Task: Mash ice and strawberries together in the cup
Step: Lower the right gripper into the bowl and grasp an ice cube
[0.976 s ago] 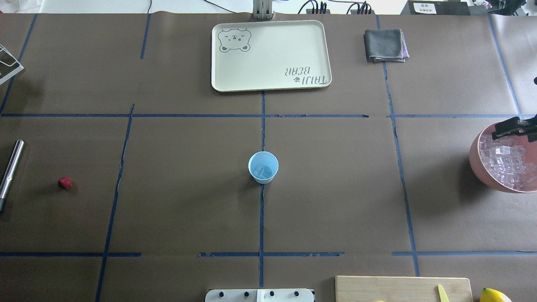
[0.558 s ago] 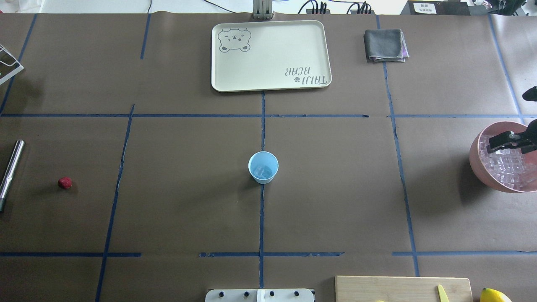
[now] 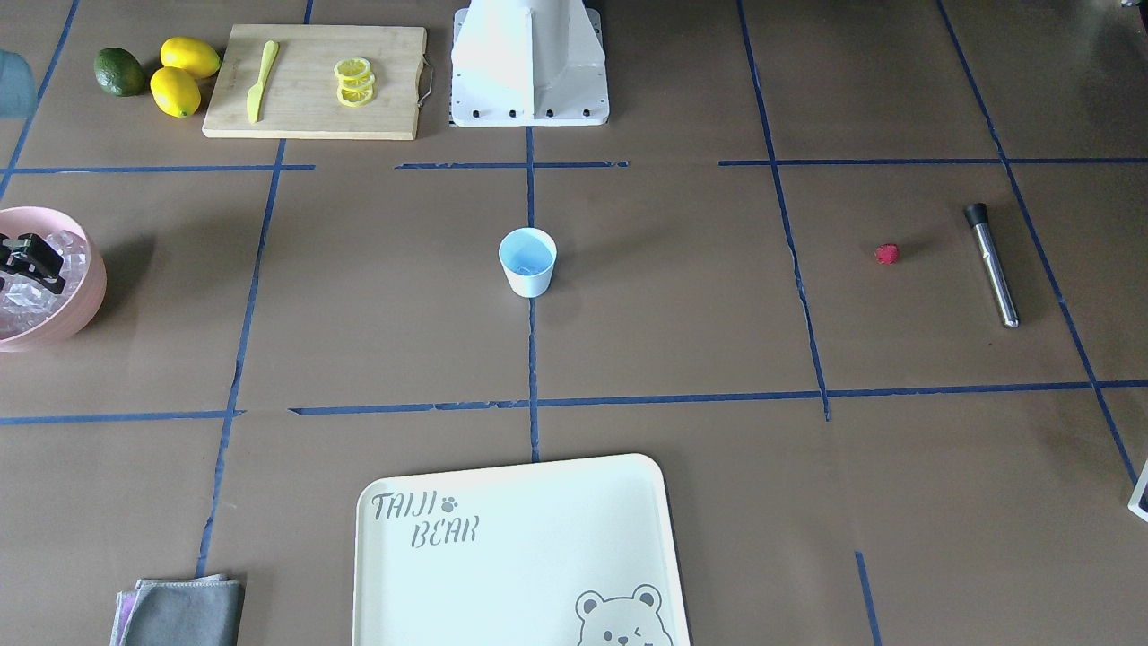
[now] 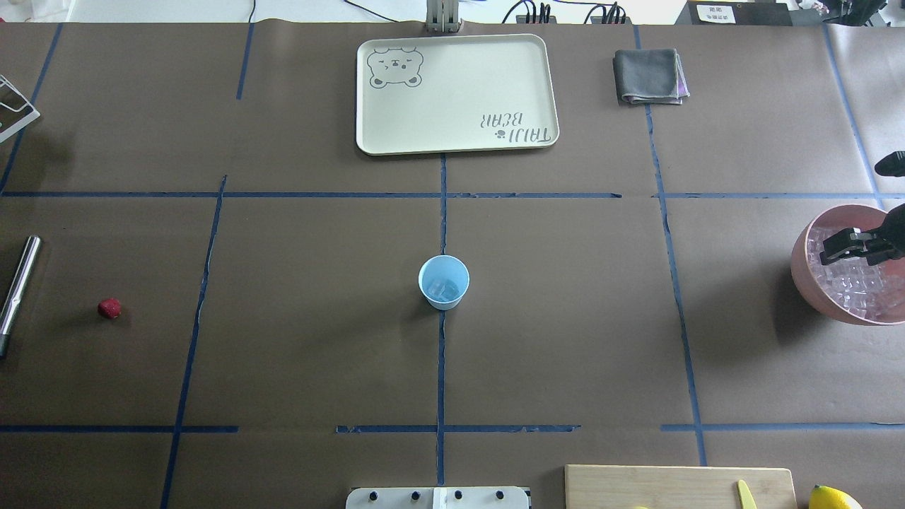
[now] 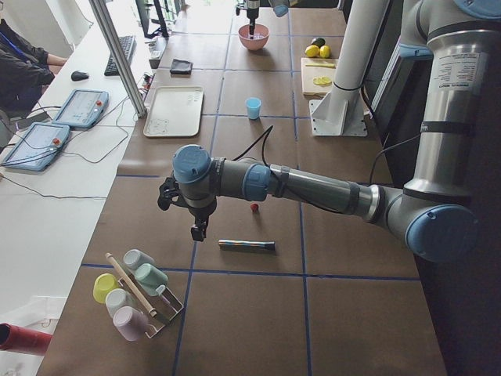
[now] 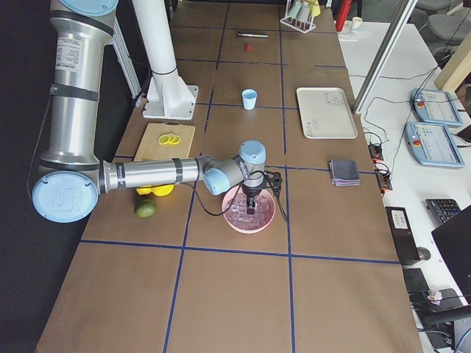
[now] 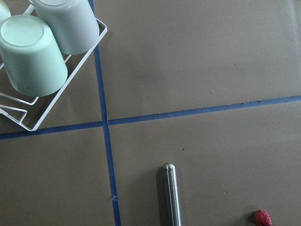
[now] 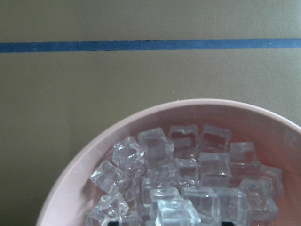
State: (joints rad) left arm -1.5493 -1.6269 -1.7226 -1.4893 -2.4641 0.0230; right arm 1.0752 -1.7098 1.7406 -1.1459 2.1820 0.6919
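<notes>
The pale blue cup [image 4: 443, 282] stands at the table's middle, with a few ice cubes [image 4: 444, 288] in it; it also shows in the front view [image 3: 527, 261]. The pink bowl [image 4: 802, 272] at the far right holds many ice cubes [image 8: 188, 183]. My right gripper [image 4: 845, 244] hangs just over this ice with its jaws apart and empty. The red strawberry [image 4: 109, 307] lies at the far left, next to a metal muddler [image 4: 18, 283]. My left gripper [image 5: 197, 231] hovers above the muddler [image 7: 171, 193]. I cannot tell whether the left gripper is open or shut.
A cream tray [image 4: 456, 92] and a folded grey cloth [image 4: 649, 75] lie at the far edge. A cutting board [image 3: 314, 81] with lemon slices and a knife, lemons and a lime sit by the robot base. A cup rack [image 7: 42, 52] stands at the left end.
My right gripper has moved from the bowl's far rim to over the ice and come lower. The cup, the strawberry and the muddler have not moved.
</notes>
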